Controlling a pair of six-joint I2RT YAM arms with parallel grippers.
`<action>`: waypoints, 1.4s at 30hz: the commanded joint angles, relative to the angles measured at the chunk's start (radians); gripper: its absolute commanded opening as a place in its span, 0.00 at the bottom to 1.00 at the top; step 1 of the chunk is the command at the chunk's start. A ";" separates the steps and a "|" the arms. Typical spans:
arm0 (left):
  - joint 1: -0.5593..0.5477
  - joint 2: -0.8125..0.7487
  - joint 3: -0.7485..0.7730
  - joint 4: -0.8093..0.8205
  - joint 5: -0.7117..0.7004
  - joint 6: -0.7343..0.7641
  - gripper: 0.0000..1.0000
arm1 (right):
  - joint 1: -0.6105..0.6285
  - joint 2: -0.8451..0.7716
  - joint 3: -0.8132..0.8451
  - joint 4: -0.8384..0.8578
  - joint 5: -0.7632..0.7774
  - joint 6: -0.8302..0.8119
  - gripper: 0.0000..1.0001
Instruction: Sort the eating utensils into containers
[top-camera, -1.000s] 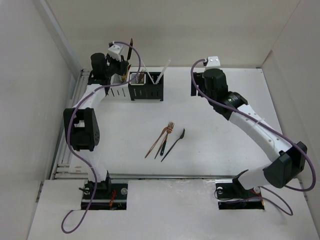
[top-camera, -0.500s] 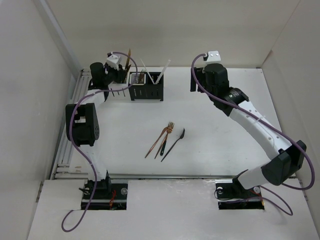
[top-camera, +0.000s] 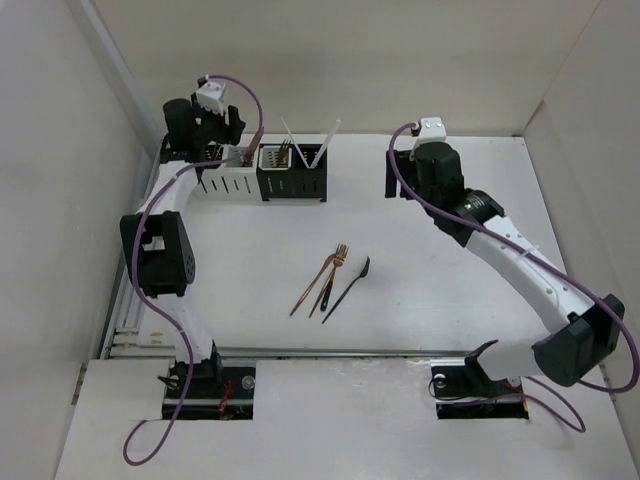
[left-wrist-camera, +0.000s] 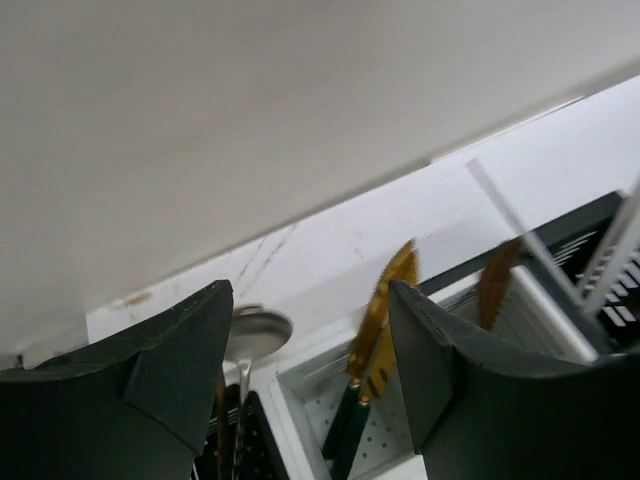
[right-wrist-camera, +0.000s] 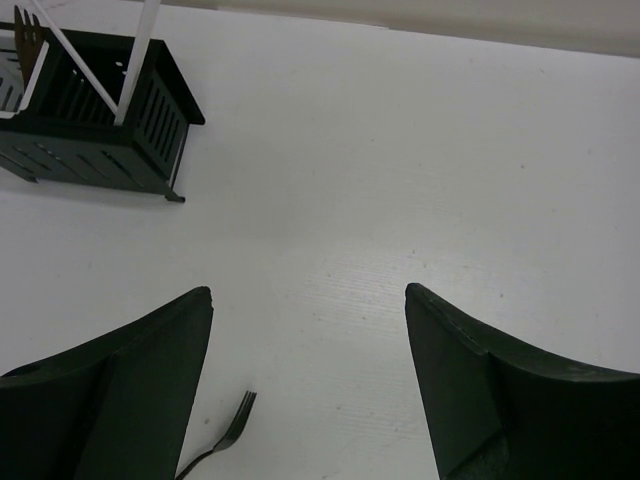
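Here, the left pincer (left-wrist-camera: 310, 300) hung released and empty above the containers (top-camera: 262, 180) at the far left of the bench (top-camera: 420, 300). The right pincer (right-wrist-camera: 308, 300) gaped empty. Four utensils (top-camera: 330, 278) lay mid-bench.

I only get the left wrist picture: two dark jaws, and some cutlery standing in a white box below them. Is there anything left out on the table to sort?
Observer: Yes. The top view shows four pieces lying close together mid-table, well away from the containers: two copper ones, a black fork and a dark-handled piece between them.
Visitor: And the other arm, is it carrying something?
Observer: No. The right wrist view shows the right arm hanging over a bare patch of table, its jaws wide apart with nothing between them.
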 joint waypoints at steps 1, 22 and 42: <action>-0.068 -0.152 0.133 -0.255 0.032 0.124 0.60 | 0.011 -0.071 -0.061 0.052 -0.010 0.042 0.83; -0.680 -0.449 -0.490 -0.814 -0.093 0.164 0.53 | 0.038 -0.436 -0.353 -0.219 0.132 0.357 0.84; -0.779 -0.258 -0.596 -0.709 -0.382 0.094 0.47 | 0.057 -0.507 -0.303 -0.345 0.249 0.377 0.84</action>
